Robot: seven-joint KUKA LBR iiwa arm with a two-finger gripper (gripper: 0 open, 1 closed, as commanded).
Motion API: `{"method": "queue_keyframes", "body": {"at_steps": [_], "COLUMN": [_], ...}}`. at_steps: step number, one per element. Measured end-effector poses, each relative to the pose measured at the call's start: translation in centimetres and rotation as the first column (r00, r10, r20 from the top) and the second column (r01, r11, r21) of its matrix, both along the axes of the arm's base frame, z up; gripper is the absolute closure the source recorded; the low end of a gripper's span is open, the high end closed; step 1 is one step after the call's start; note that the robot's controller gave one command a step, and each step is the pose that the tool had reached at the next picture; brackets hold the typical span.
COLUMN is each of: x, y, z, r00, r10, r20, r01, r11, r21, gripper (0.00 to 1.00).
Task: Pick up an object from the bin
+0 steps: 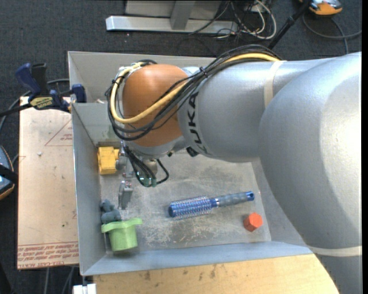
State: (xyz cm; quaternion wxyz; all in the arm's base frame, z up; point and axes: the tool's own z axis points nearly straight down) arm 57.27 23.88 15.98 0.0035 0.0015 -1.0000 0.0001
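Gripper (125,194) hangs at lower left of the bin (86,172), jaw state impossible to tell; nearest item, small grey lump (107,211), lies just below-left, touching green flanged cup (122,235); yellow block (107,159) above-left; blue hairbrush (210,205) crosswise, well right.

floor: dark grey carpet (34,34) | far side: tangled black cables (248,17) | beside them: flat grey metal base (167,22)
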Motion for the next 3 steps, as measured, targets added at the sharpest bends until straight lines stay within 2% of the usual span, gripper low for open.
{"method": "queue_keyframes", "body": {"at_steps": [1,2,3], "x": [-6.3,-6.3,-4.0], "y": [-2.1,-2.2,-2.2], "z": [-7.5,-7.5,6.0], "r00": [0.876,0.876,0.783], "r10": [0.483,0.481,0.622], "r20": [0.013,0.011,0.018], "r01": [-0.483,-0.481,-0.622], "r11": [0.876,0.877,0.783], "r21": [0.001,0.001,-0.003], "gripper": [0.0,1.0,1.0]}}
